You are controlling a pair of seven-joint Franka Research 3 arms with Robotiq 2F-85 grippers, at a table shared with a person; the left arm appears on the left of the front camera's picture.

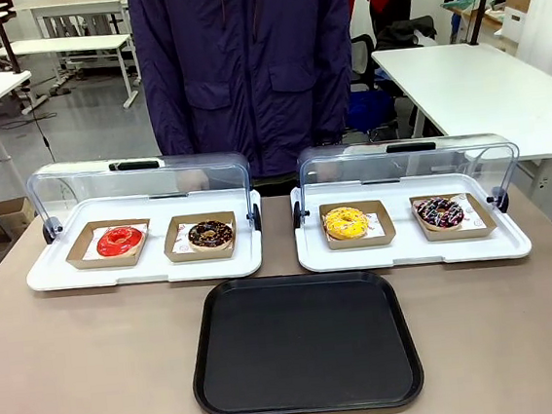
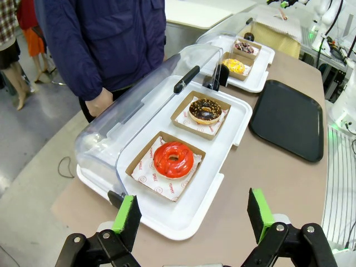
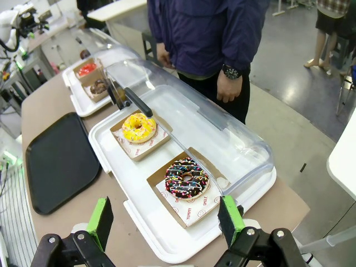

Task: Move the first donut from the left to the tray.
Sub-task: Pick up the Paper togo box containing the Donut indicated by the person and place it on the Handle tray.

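So the glossy red-glazed ring donut (image 1: 120, 241) is sitting in its shallow square brown cardboard box (image 1: 77, 254) on white paper, left of middle in the front view. It's at the left end of a white plastic tray (image 1: 145, 270) whose clear domed lid (image 1: 137, 181) is swung up toward the far side. Right beside it in the same white tray is a dark chocolate donut (image 1: 209, 235) in its own box. A second white lidded tray (image 1: 412, 253) sits to the right of the frame, holding a yellow-glazed donut (image 1: 345, 223) and a chocolate donut with coloured sprinkles (image 1: 440, 214). The big flat black rectangular tray (image 1: 305, 344) lies bare at bottom centre on the tan surface (image 1: 97, 381), just in front of the gap between the two white trays and not touching either. A person in a dark blue jacket (image 1: 244, 73) stands at the far edge, top centre. In the left wrist view the left pincer (image 2: 193, 214) is spread wide with nothing between its green pads, held high and well back from the white tray, with the red donut far beyond it. Same deal in the right wrist view: the right pincer (image 3: 165, 219) is spread wide and holding nothing, held high and well back from the sprinkled donut.
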